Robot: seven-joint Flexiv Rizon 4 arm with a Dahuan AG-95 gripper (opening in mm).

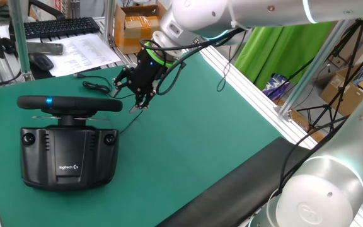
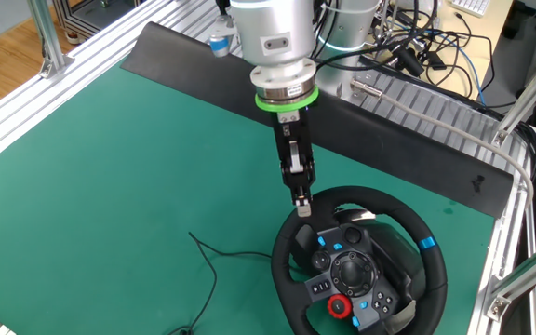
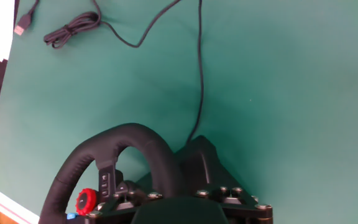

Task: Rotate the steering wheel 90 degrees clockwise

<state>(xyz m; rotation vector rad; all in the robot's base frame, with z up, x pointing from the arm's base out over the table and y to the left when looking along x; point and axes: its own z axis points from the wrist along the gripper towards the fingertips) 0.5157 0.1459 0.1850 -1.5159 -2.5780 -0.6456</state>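
The steering wheel (image 2: 361, 263) sits on its heavy base (image 1: 68, 157) on the green table (image 1: 200, 145), stiff and grippy, best pinched across the rim, where the gripper (image 2: 302, 207) hovers, jaws seemingly part-spread.
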